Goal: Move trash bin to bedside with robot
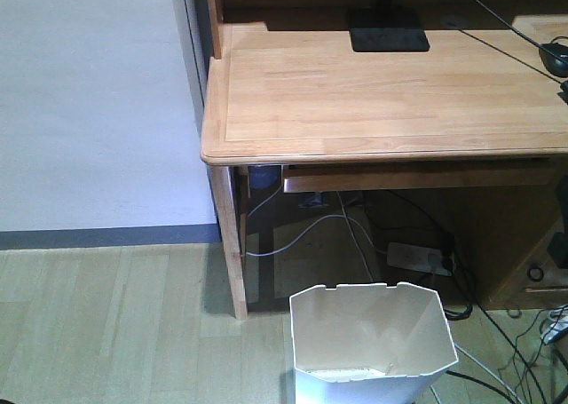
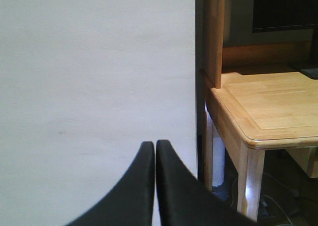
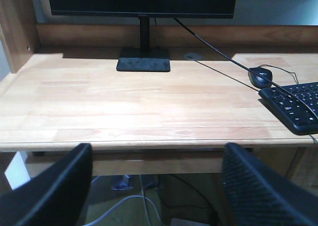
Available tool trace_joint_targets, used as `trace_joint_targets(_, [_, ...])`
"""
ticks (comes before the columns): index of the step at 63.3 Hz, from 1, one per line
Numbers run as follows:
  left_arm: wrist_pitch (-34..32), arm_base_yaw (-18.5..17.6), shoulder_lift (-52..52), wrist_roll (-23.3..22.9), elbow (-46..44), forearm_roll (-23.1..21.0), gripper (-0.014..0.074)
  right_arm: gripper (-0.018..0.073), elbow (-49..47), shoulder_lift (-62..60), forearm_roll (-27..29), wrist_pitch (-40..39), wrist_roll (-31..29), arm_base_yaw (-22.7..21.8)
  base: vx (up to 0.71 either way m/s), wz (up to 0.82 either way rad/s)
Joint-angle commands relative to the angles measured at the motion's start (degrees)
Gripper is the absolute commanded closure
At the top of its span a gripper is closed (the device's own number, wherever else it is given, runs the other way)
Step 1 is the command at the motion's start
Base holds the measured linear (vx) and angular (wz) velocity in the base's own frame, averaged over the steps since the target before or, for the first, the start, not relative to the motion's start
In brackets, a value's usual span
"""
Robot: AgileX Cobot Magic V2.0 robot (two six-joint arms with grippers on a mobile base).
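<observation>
Bin status: trash bin (image 1: 371, 333) stands upright on floor (image 1: 106, 315) at approx. 5 o'clock in front view, w/ desk (image 1: 382, 93) leg near at its 10 o'clock. Bedside not in any view. Left gripper (image 2: 155, 144): fingers pressed together, nothing held, facing wall (image 2: 94, 87). Right gripper (image 3: 156, 151): fingers spread wide, empty, level w/ desktop, monitor (image 3: 141, 0) at 12 o'clock. Judged step: pre-grasp, bin not yet taken. Next move req.: lower right arm, pinch bin rim, then drive base to locate bed.
</observation>
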Motion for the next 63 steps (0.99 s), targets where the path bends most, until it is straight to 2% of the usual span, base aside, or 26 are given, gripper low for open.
trace_joint_targets(1, [-4.14, 0.00, -0.26, -0.25, -1.19, -0.26, 0.0603, 0.0010, -2.10, 0.50, 2.48, -4.67, 2.03, 0.06, 0.00, 0.00])
trace_joint_targets(13, [-4.14, 0.00, -0.26, -0.25, -1.19, -0.26, 0.0603, 0.0020, -3.11, 2.87, 2.32, -3.60, 2.39, 0.06, 0.00, 0.00])
trace_joint_targets(35, [-4.14, 0.00, -0.26, -0.25, -1.19, -0.26, 0.0603, 0.0031, -15.68, 21.15, 2.14, 11.97, -0.75, 0.06, 0.00, 0.00])
trace_joint_targets(44, [-4.14, 0.00, -0.26, -0.25, -1.19, -0.26, 0.0603, 0.0031, -18.85, 27.65, 2.53, 13.98, -1.05, 0.06, 0.00, 0.00])
trace_joint_targets(54, [-4.14, 0.00, -0.26, -0.25, -1.19, -0.26, 0.0603, 0.0031, -21.41, 35.87, 3.64, 15.85, -5.41, 0.06, 0.00, 0.00])
trace_joint_targets(63, [-4.14, 0.00, -0.26, -0.25, -1.19, -0.26, 0.0603, 0.0031, -22.59, 43.37, 9.84, 15.95, -12.81, 0.00, 0.00, 0.00])
